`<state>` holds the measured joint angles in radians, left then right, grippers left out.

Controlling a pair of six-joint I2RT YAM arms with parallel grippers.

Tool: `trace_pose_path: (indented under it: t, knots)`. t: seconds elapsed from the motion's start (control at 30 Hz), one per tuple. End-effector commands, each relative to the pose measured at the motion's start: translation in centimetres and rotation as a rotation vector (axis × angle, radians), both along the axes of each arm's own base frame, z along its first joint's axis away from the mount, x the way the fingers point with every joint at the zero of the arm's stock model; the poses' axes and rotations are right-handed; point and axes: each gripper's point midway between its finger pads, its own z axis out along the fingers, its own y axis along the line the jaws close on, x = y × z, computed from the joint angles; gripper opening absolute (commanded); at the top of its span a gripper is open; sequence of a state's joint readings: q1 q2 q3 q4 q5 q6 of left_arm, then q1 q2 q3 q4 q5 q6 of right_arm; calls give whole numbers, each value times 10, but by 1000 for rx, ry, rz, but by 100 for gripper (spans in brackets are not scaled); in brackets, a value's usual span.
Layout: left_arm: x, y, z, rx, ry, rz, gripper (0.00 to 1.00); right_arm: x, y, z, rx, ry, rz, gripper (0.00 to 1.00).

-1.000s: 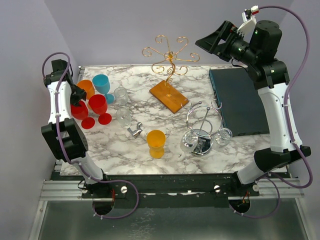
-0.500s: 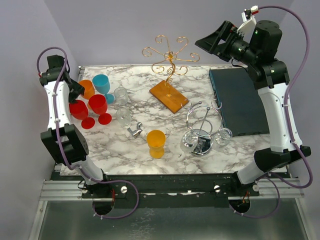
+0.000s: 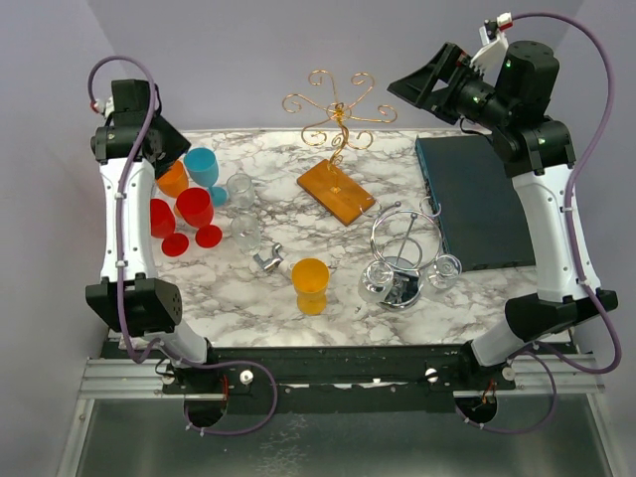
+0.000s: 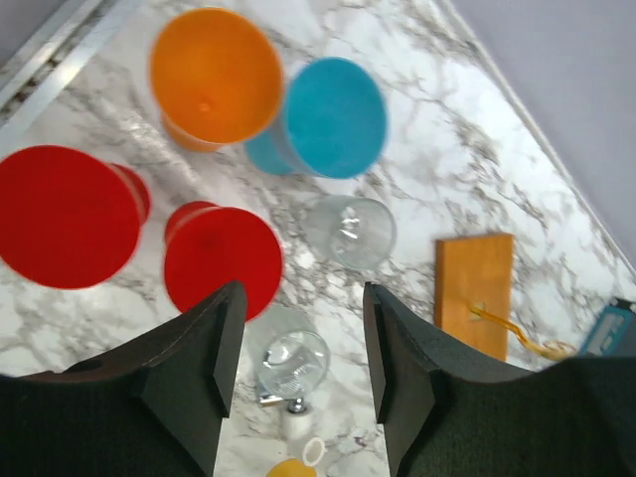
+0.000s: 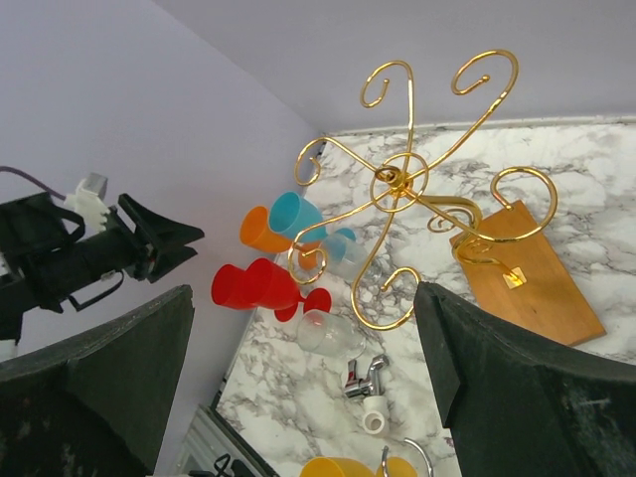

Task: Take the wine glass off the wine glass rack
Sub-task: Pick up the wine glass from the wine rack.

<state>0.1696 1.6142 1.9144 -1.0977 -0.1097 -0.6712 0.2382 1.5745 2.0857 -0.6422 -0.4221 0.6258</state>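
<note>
**Claws.** The left claw has its jaws partly spread with nothing between them. It hangs high over the far-left corner, above the red glasses, a blue cup, an orange cup and two clear glasses. The right claw has its jaws spread wide and empty. It is raised at the far right and faces the gold rack.

**Task's thing.** The gold rack's hooks are bare in both views that show it. The only glasses at a rack are at the chrome rack, near right. A wine glass is at its near-left foot and a second glass at its near-right foot. Whether either hangs from the ring or rests on the table cannot be told.

**Hazards, as judged:**
1. The right claw is aimed at the bare gold rack. A reach there would find no glass, and the wide jaws could snag the wire curls and tip the rack.
2. The wine glass is clear and hard to see against the chrome. A misjudged closing could pinch the wire instead, or drag the light rack.
3. The second glass touches or nearly touches the same rack, so any shove could topple it.
4. An orange tumbler stands just left of the wine glass, in the path of an approach from that side.
5. If the left claw comes straight down, it lands among the crowded cups.
</note>
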Motion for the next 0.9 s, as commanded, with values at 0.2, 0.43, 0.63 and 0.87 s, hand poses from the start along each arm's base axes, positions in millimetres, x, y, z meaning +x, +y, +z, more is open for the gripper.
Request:
trace_pose_path:
  t: [0.2, 0.43, 0.63, 0.87]
  knots:
    - [8, -103, 41, -38, -138, -252, 57, -10, -20, -15, -68, 29, -94, 100]
    - [-3, -167, 45, -81, -194, -433, 58, -18, -37, -34, -101, 79, -180, 100]
    - [-18, -208, 46, -140, -237, -592, 58, -40, -59, -48, -109, 127, -286, 100]
    - [-35, -245, 52, -166, -276, -753, 59, -77, -96, -81, -127, 221, -460, 100]
